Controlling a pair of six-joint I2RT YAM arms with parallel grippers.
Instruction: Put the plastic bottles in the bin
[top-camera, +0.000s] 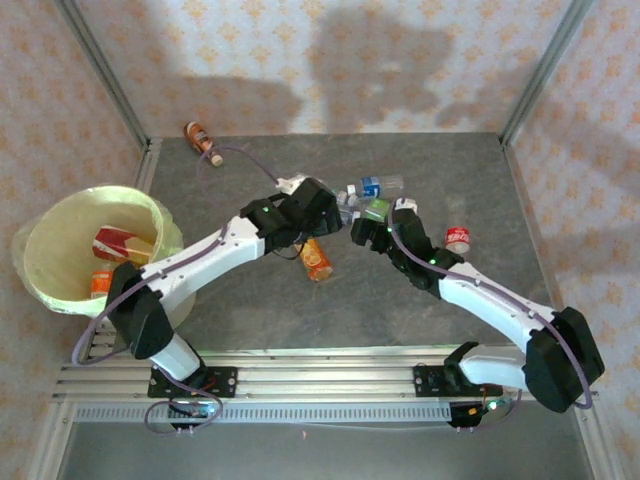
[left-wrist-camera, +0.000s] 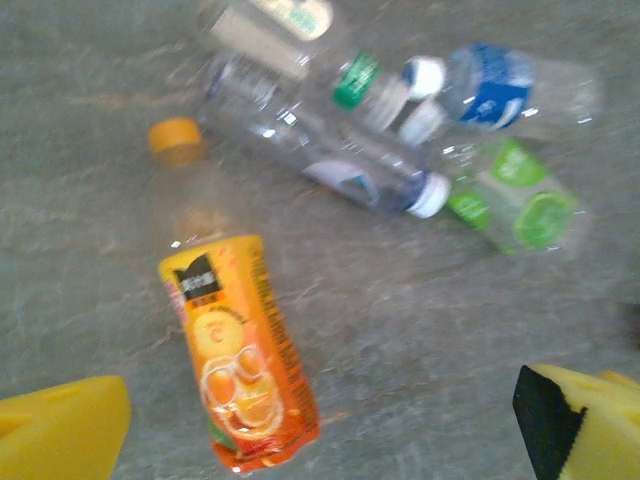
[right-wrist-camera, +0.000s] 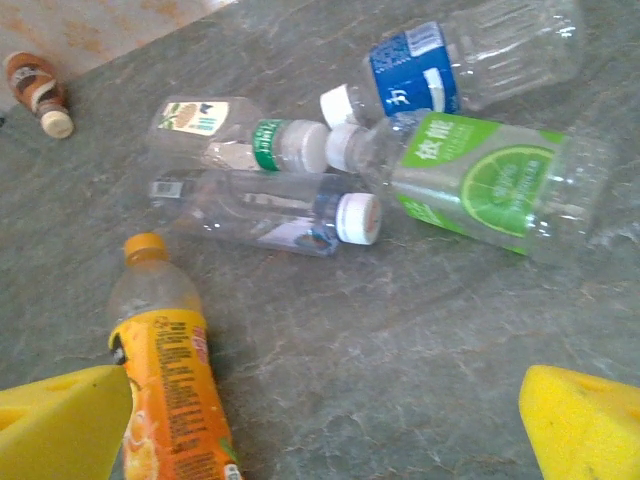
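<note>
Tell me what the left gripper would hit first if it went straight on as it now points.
Probably the clear plastic bottle with orange label and cap, lying just ahead of the open left gripper; depth is unclear, so possibly the grey tabletop beside it.

Bright overhead light, blurred left-wrist view.

The small clear plastic bottle with the orange label (left-wrist-camera: 235, 350) is glossy, its film wrap catching the light; the squarish clear plastic bottle with the lime-green label (right-wrist-camera: 490, 185) shines likewise; the grey table top (right-wrist-camera: 400, 340) looks matt and mottled, like stone; the round pale yellow-green plastic bin (top-camera: 55, 265) is smooth, its translucent liner (top-camera: 20, 250) a thin film; the grooved metal rail (top-camera: 320, 372) has a dull sheen.
</note>
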